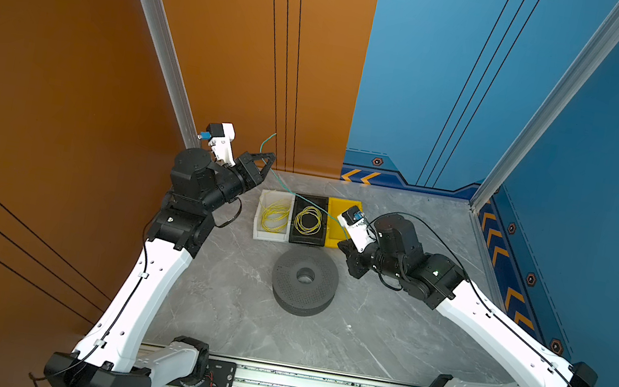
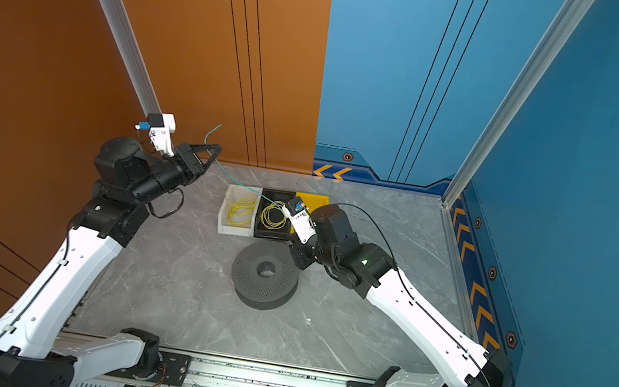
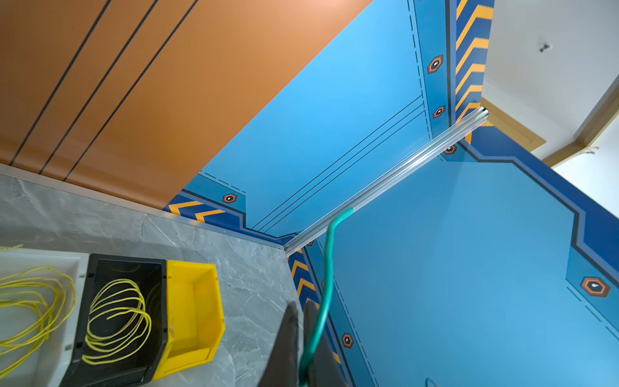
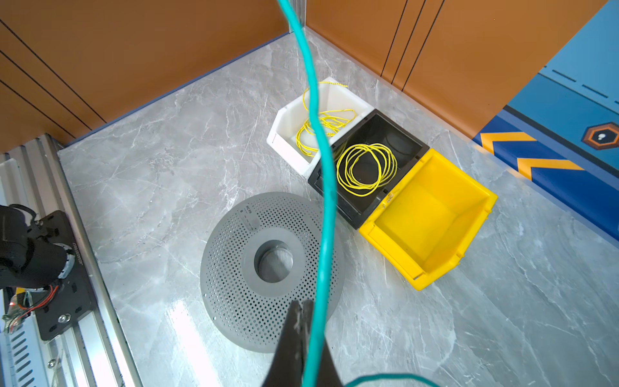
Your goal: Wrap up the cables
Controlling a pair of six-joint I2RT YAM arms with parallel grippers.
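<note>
Pinching the teal wire between fingers pressed nearly together, the left gripper hangs raised beside the orange wall. A short free end of the wire curls up past its tips, seen in both top views. From that gripper the wire slopes down and across, passing above the white bin and the black bin, to the right gripper, whose fingers are pressed together on it. Another bend of teal shows behind those fingers at the edge of the right wrist view. Just ahead of and below the right gripper's tips, the grey spool lies flat on the marble table. Beyond the spool from that gripper, 3 bins stand touching in a row. The white and black bins each hold 1 of the yellow wire coils, and the yellow bin sits at the end, nearest that gripper's arm.
</note>
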